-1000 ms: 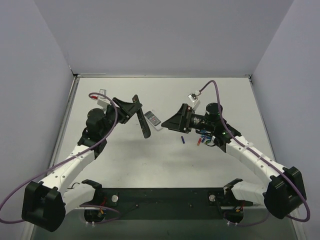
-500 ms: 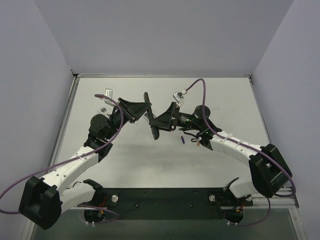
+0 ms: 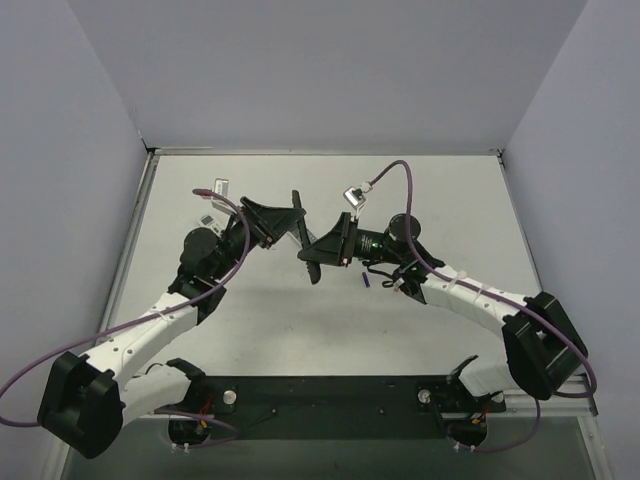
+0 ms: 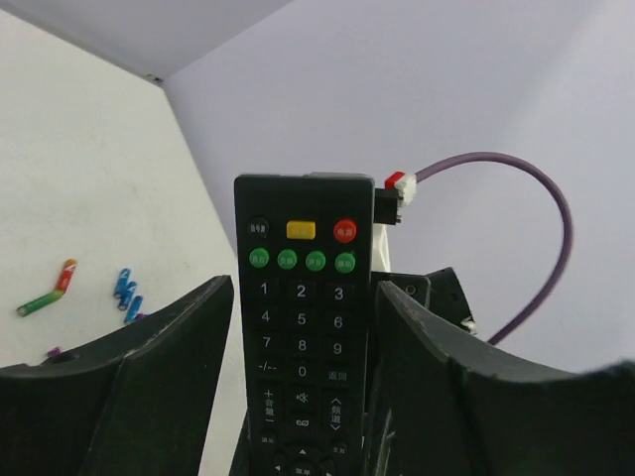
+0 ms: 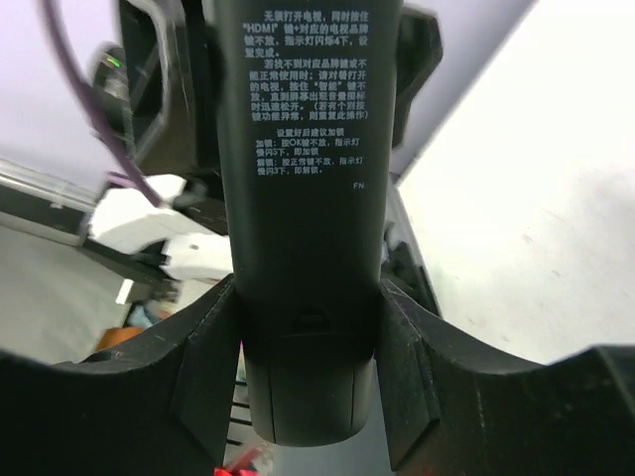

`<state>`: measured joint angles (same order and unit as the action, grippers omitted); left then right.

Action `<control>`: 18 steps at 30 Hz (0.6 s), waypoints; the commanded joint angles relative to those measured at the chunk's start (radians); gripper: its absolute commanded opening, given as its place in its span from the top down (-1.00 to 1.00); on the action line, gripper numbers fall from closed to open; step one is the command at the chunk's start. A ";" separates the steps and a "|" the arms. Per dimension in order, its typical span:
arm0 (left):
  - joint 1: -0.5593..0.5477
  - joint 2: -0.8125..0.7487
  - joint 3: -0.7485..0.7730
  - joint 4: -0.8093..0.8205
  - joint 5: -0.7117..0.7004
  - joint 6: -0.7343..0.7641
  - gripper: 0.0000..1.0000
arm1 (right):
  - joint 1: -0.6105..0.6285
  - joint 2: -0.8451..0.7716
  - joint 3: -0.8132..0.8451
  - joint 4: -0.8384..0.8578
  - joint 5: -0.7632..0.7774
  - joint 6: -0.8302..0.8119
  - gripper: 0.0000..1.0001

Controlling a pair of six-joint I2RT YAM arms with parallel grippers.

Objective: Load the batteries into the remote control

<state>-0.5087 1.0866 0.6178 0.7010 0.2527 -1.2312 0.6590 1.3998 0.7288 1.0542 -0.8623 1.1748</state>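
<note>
The long black remote control (image 3: 304, 243) hangs in the air over the middle of the table, between both arms. My left gripper (image 3: 287, 221) straddles its buttoned face (image 4: 303, 327); a strip of light shows between the left finger (image 4: 169, 367) and the remote's edge, so the jaws stand open around it. My right gripper (image 3: 318, 256) is shut on the remote's back near the battery-cover end (image 5: 308, 347), both fingers pressed against its sides. Batteries lie on the table: a purple one (image 3: 365, 279), a small cluster (image 3: 401, 284), a green-red pair (image 4: 45, 296) and blue ones (image 4: 126, 290).
Grey walls close the table (image 3: 250, 330) in at the back and on both sides. The black mounting plate (image 3: 320, 395) with the two arm bases runs along the near edge. Purple cables (image 3: 395, 175) loop above each wrist.
My right arm swung left to the remote and its jaws closed on the lower end. The left gripper carried the remote towards the middle, and its jaws have widened.
</note>
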 commanded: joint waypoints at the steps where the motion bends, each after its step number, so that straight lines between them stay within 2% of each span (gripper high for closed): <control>1: 0.010 -0.079 0.139 -0.304 -0.039 0.223 -0.49 | 0.013 -0.139 0.059 -0.378 0.055 -0.291 0.91; 2: 0.009 -0.097 0.173 -0.472 -0.094 0.307 -0.57 | 0.020 -0.159 0.082 -0.483 0.096 -0.425 0.92; 3: 0.007 -0.102 0.201 -0.545 -0.121 0.335 -0.60 | 0.027 -0.191 0.130 -0.664 0.138 -0.482 0.95; 4: 0.004 -0.105 0.242 -0.602 -0.139 0.357 -0.62 | 0.037 -0.202 0.155 -0.747 0.184 -0.532 0.96; 5: 0.002 -0.106 0.255 -0.673 -0.153 0.389 -0.70 | 0.062 -0.209 0.181 -0.826 0.292 -0.587 0.98; 6: -0.002 -0.102 0.266 -0.692 -0.155 0.395 -0.72 | 0.076 -0.214 0.210 -0.950 0.342 -0.660 1.00; 9: -0.034 -0.090 0.273 -0.699 -0.151 0.403 -0.79 | 0.131 -0.211 0.280 -1.095 0.544 -0.724 1.00; 15: -0.111 -0.028 0.269 -0.653 -0.176 0.394 -0.82 | 0.227 -0.205 0.305 -1.145 0.810 -0.742 1.00; 18: -0.146 -0.010 0.269 -0.635 -0.199 0.398 -0.82 | 0.251 -0.202 0.314 -1.163 0.887 -0.748 1.00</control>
<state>-0.6151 1.0618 0.8658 0.0494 0.0971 -0.8639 0.8803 1.2072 1.0016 -0.0471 -0.1799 0.4789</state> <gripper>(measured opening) 0.907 0.451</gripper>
